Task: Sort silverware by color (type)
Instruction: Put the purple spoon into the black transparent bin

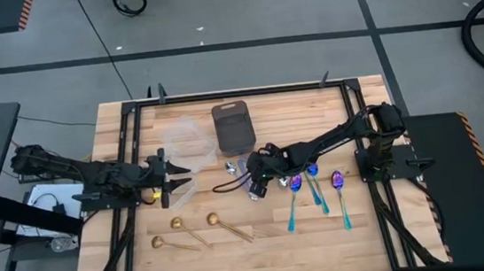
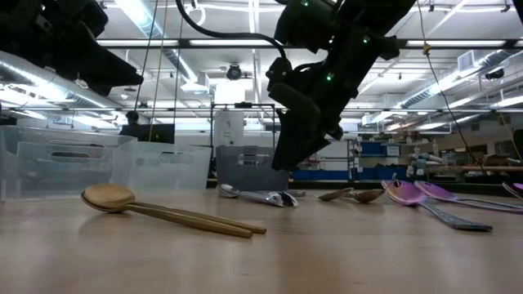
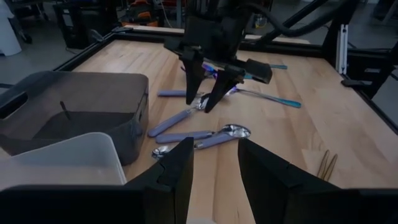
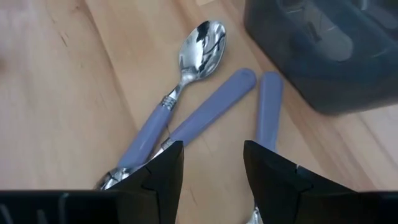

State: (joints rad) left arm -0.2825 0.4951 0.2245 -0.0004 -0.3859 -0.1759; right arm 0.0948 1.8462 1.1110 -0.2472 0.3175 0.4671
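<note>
Four spoons with silver bowls and lilac handles [image 4: 186, 118] lie crossed on the wood beside the dark grey tray [image 1: 234, 125]. My right gripper [image 4: 211, 168] hangs open just above them, with its fingers pointing down on either side of the handles [image 3: 199, 102]. It touches nothing. Four gold spoons [image 1: 189, 229] lie toward the near left. Four iridescent purple spoons with teal handles [image 1: 315, 186] lie to the right. My left gripper [image 3: 214, 162] waits open near the clear tubs [image 1: 185, 145] and faces the pile.
The dark grey tray [image 4: 329, 50] stands right behind the lilac-handled spoons. Clear plastic tubs [image 3: 62, 162] sit beside the left gripper. A black frame [image 1: 220, 95] borders the table. Bare wood lies open along the near edge between the gold and purple spoons.
</note>
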